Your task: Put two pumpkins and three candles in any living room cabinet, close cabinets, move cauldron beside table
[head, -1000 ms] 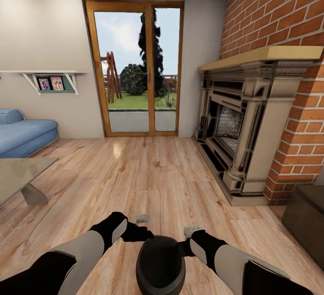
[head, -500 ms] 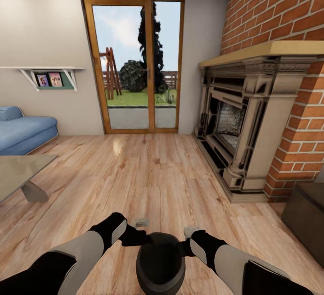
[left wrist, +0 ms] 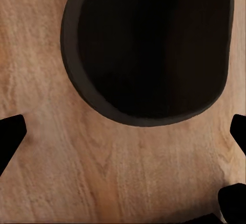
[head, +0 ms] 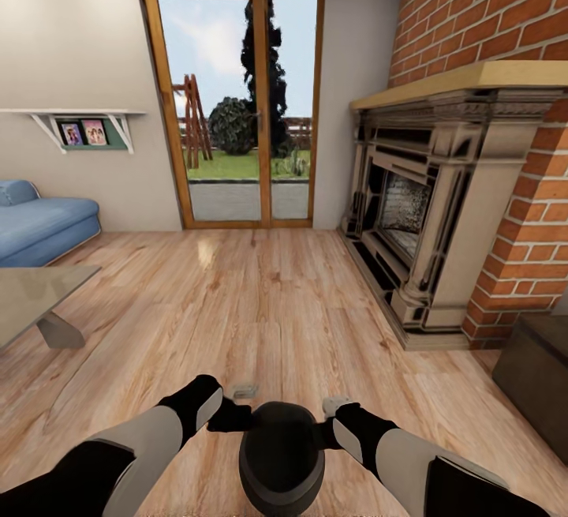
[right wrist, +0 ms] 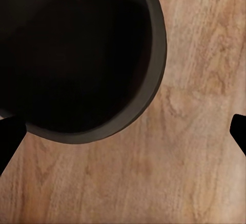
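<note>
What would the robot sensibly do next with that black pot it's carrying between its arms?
Probably turn left and roll toward the grey table. The cauldron sits between the left gripper and right gripper, and the table lies off to the left, apart from it.

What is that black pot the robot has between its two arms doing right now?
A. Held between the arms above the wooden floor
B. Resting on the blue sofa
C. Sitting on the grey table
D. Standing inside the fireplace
A: in the head view the cauldron sits between the two forearms low in front of the robot, with plank floor around it; the table, fireplace and sofa stand apart.
</note>
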Motion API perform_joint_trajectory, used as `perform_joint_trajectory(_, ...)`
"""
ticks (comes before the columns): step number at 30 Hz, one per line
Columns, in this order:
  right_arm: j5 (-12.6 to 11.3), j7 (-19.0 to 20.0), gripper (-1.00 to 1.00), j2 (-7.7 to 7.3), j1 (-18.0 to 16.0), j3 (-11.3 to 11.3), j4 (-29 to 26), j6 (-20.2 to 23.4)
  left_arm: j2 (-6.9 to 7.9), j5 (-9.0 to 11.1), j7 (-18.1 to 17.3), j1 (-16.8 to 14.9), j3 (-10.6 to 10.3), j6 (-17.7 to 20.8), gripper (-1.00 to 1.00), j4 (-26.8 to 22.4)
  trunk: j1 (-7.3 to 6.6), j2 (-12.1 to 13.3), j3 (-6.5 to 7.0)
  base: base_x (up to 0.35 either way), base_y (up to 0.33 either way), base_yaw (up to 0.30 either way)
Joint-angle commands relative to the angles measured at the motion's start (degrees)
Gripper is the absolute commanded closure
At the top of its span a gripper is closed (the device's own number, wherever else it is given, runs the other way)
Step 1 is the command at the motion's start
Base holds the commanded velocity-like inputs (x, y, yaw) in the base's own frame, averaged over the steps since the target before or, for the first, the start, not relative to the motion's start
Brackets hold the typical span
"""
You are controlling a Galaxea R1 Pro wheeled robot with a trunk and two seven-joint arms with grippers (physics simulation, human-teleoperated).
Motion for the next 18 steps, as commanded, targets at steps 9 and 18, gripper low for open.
perform_joint_trajectory(9,-0.27,-0.24,-1.0,-0.01,-0.05,0.45,-0.11,-0.02,-1.13,0.39,4.77,-0.02,-0.42,-3.1,-1.0,1.38,-0.01,-0.03,-0.89,0.0,0.0,0.0)
perform_joint_trajectory(18,-0.19,-0.23,-1.0,0.08,-0.05,0.52,-0.11,-0.22,-1.24,0.34,4.71,-0.02,-0.5,-16.59,-1.0,4.83,-0.01,-0.03,-1.72,0.0,0.0,0.0)
